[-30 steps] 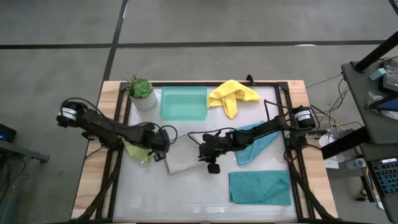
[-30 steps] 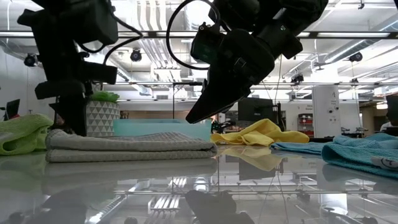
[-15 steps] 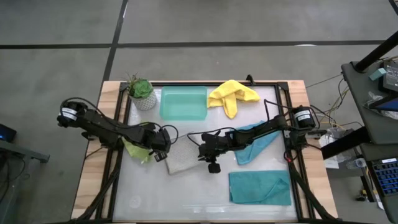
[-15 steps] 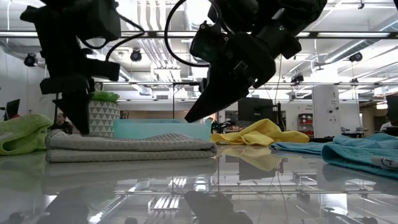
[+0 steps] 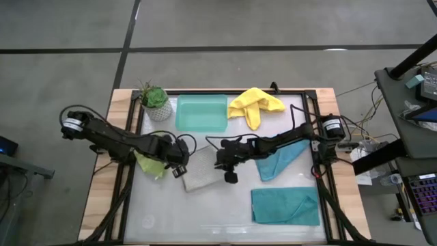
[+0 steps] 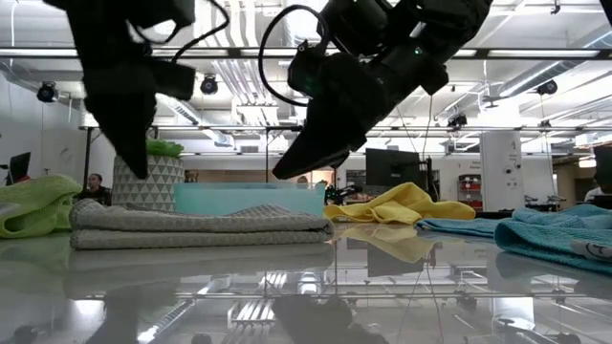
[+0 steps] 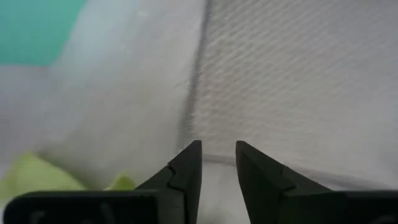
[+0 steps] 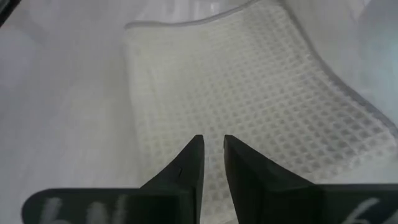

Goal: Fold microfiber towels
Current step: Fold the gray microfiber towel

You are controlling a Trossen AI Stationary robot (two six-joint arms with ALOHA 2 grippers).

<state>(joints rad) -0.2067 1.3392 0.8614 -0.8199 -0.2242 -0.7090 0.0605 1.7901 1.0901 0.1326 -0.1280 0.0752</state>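
A grey towel (image 5: 201, 174) lies folded flat on the table, between my two grippers. My left gripper (image 5: 179, 171) hangs open above the towel's left edge (image 7: 199, 93), pointing steeply down and clear of the cloth (image 6: 201, 225). My right gripper (image 5: 230, 178) slants down over the towel's right part (image 8: 249, 93), its fingers a little apart with nothing between them. A lime green towel (image 5: 150, 164) lies bunched left of the grey one. A yellow towel (image 5: 254, 104) lies crumpled at the back. One teal towel (image 5: 280, 156) lies rumpled under my right arm, and another (image 5: 285, 205) lies folded at the front right.
A mint-green tray (image 5: 201, 113) and a small potted plant (image 5: 153, 101) stand at the far left of the table. Bare tabletop (image 5: 205, 219) stretches along the near edge, left of the folded teal towel.
My left gripper has risen off the grey towel's left end, and the towel stays lying folded. My right gripper has drifted a little toward the table's left above the towel.
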